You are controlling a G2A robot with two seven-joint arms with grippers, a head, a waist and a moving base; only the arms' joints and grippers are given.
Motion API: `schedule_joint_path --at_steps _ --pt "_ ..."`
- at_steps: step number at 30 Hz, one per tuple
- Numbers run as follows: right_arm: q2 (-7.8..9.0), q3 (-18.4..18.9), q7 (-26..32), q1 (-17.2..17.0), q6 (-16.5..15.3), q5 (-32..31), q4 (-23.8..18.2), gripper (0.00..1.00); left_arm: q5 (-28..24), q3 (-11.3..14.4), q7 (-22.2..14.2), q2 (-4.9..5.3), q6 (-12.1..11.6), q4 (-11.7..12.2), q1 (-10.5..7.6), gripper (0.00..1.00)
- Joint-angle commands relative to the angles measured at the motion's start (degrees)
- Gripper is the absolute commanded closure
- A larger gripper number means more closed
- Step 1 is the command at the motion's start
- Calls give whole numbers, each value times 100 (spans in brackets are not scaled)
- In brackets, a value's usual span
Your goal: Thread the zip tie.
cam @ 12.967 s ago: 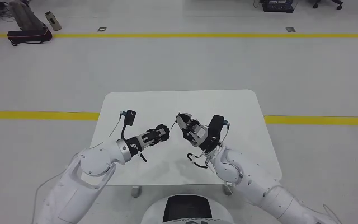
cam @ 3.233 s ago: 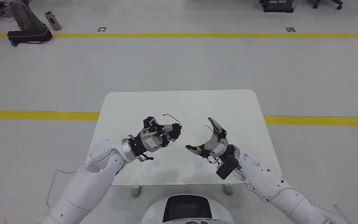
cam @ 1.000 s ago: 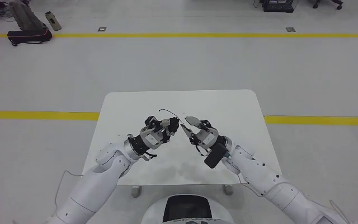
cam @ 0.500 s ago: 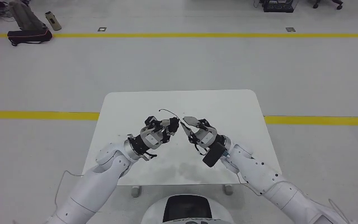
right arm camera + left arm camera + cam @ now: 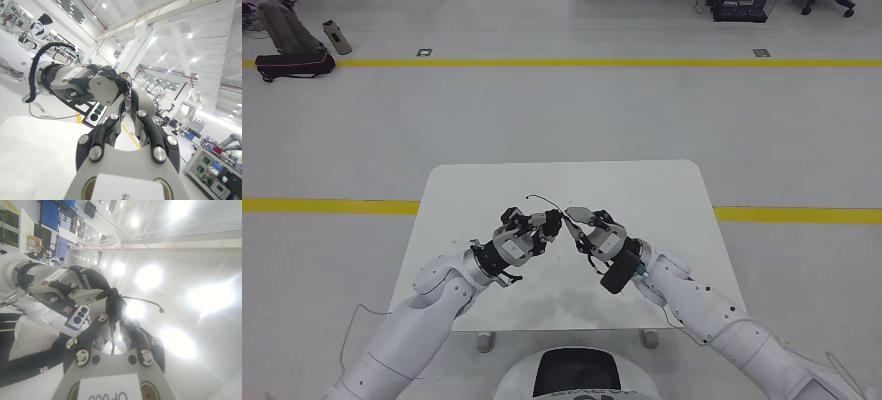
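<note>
Your left gripper (image 5: 113,311) has its jaws pinched shut on the thin black plastic zip tie (image 5: 143,299). The strap runs down btwn them, and its free end w/ a small blocky head curves out into the air. Your right gripper (image 5: 126,96) sits tip-to-tip w/ the left, jaws a narrow slit apart; can't tell if they touch the strap. Both hang over the middle of the smooth white round-cornered bench (image 5: 662,190), on a pale grey floor (image 5: 542,120) w/ yellow lines (image 5: 642,63).
</note>
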Motion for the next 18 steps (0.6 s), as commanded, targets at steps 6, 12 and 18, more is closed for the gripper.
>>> schedule_joint_path --at_steps 6,12,18 --pt "-15 -22 0 20 -3 0 36 100 0 0 0 0 0 0 0 100" --pt "-7 -27 -4 11 5 0 53 100 0 0 0 0 0 0 0 100" --pt "8 -14 -11 -21 20 0 57 100 0 0 0 0 0 0 0 100"
